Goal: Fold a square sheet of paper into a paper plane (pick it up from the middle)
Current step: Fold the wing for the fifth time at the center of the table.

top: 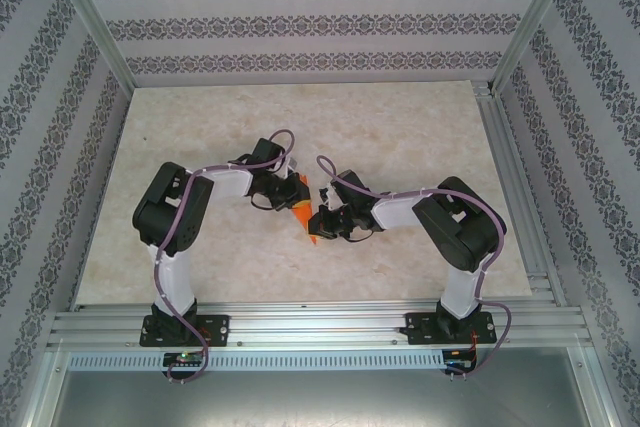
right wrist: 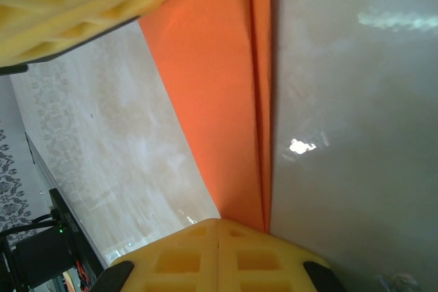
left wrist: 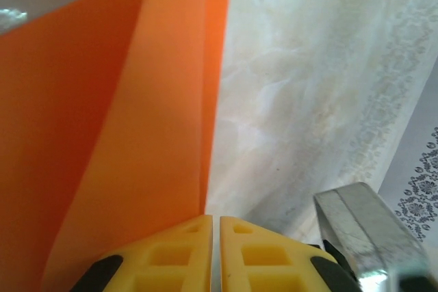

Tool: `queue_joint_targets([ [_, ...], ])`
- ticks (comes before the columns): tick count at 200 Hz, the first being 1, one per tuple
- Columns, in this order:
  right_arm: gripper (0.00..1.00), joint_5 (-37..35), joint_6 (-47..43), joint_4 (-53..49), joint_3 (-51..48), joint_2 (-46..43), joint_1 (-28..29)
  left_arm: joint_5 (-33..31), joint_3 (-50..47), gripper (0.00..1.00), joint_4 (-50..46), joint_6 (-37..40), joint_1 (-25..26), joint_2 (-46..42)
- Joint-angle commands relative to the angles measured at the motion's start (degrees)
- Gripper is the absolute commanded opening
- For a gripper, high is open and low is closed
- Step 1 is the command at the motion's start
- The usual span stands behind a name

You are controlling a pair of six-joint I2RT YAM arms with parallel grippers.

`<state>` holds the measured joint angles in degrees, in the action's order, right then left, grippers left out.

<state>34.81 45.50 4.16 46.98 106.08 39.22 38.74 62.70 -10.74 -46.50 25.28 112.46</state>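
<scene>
The orange paper (top: 308, 224), folded into a narrow pointed paper plane shape, sits between my two grippers at the middle of the table. My left gripper (top: 297, 199) comes at it from the left. In the left wrist view its yellow fingertips (left wrist: 213, 218) stand almost together with a hairline slit. The paper's layered fold (left wrist: 137, 135) ends at the left fingertip, and no orange shows in the slit. My right gripper (top: 322, 220) is shut (right wrist: 219, 220), and the paper (right wrist: 212, 87) runs straight in under its tips. A left finger (right wrist: 68, 5) crosses the right wrist view's top corner.
The marbled tabletop (top: 400, 127) spreads around both arms. Patterned walls enclose it on three sides. An aluminium rail (top: 320, 325) runs along the near edge, and a metal post (left wrist: 363, 230) stands close to the left fingers.
</scene>
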Motion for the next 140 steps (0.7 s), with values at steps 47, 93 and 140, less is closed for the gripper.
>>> queue_joint_targets([
  [47, 0.03, -4.63, -2.78, -8.73, -1.8, 3.76, 0.34, 3.74, 3.91, 0.14, 3.08, 3.89, -1.77, 3.6],
  [93, 0.03, -4.11, -4.01, -9.77, -2.31, 3.75, 0.49, 4.69, 9.36, 0.15, 1.22, 5.19, -3.56, 8.16],
  [140, 0.03, -3.93, -4.36, -10.34, -2.88, 3.51, 0.34, 4.55, 16.08, 0.16, -3.48, 8.04, -5.22, 11.72],
])
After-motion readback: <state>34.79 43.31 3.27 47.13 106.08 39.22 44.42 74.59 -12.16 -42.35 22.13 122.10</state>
